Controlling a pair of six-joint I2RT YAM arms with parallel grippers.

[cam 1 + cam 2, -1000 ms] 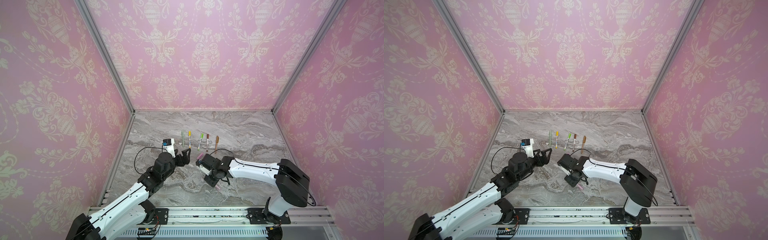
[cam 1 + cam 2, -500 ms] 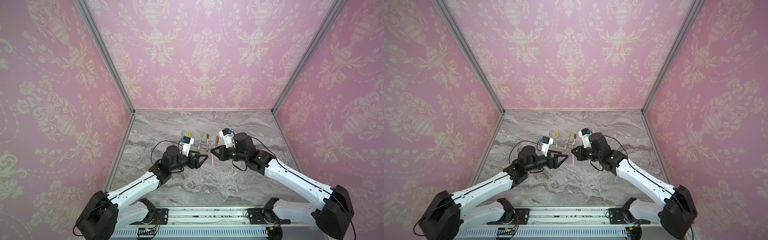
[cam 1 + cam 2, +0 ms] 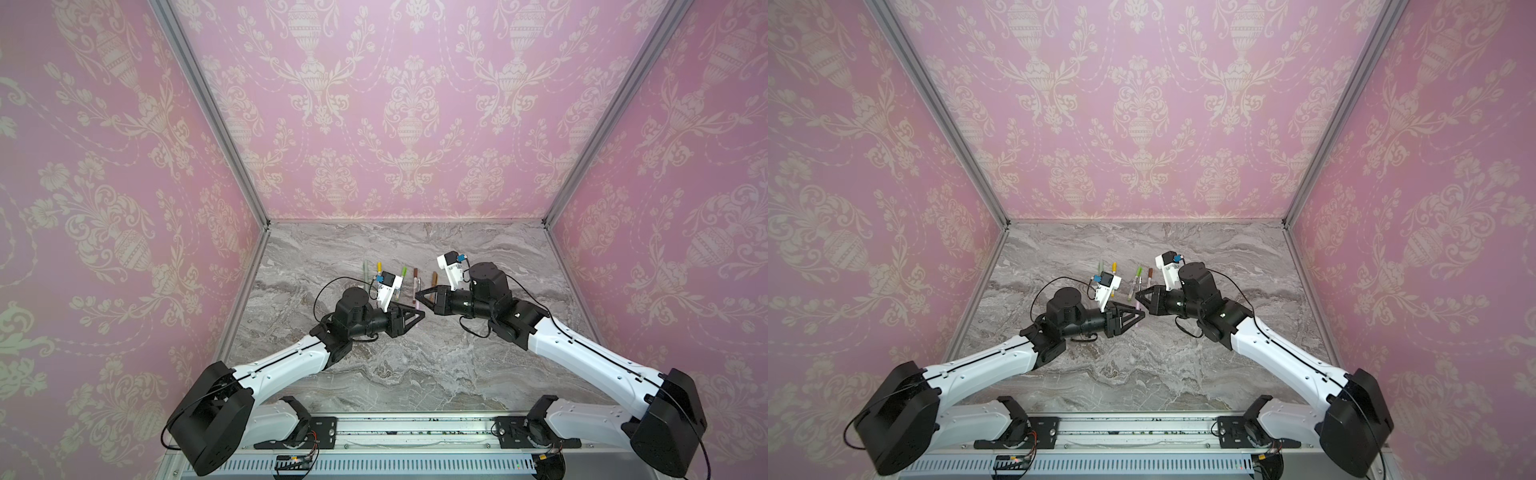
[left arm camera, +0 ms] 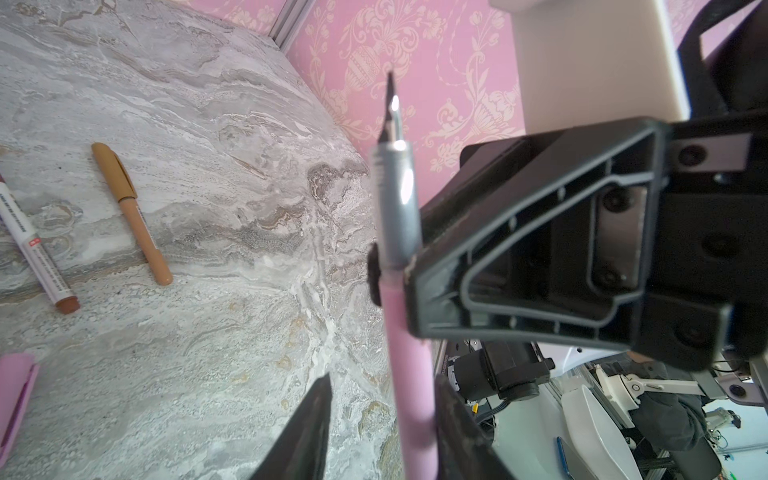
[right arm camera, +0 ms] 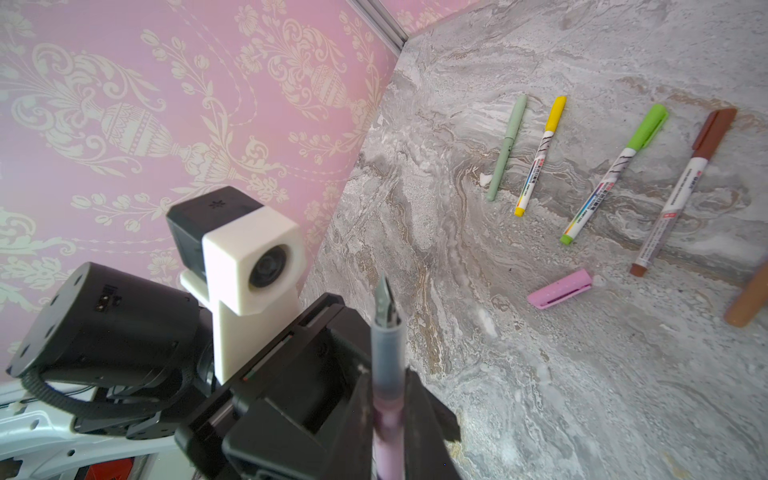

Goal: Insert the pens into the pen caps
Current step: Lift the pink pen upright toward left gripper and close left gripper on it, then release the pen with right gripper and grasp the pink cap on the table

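Note:
A pink pen (image 5: 388, 345) with no cap is held about level, its dark tip toward the back wall, with my right gripper (image 5: 388, 374) shut on it where the pink barrel meets the grey grip. My left gripper (image 4: 384, 380) is open around the pink barrel (image 4: 409, 365) farther from the tip. One finger lies against the barrel and the other stands a gap away. In a top view the two grippers meet tip to tip above mid-table around the pen (image 3: 1137, 306). The loose pink pen cap (image 5: 559, 289) lies flat on the marble.
Capped pens lie in a row behind the grippers: sage green (image 5: 507, 145), yellow (image 5: 540, 153), lime (image 5: 615, 172), brown (image 5: 681, 191) and tan (image 4: 129, 208). Pink patterned walls (image 3: 124, 208) close in the marble table (image 3: 415, 374) at the back and both sides.
The right gripper has risen from the front of the table and met the left one at mid-table, carrying the pink pen. The left jaws have narrowed around its barrel.

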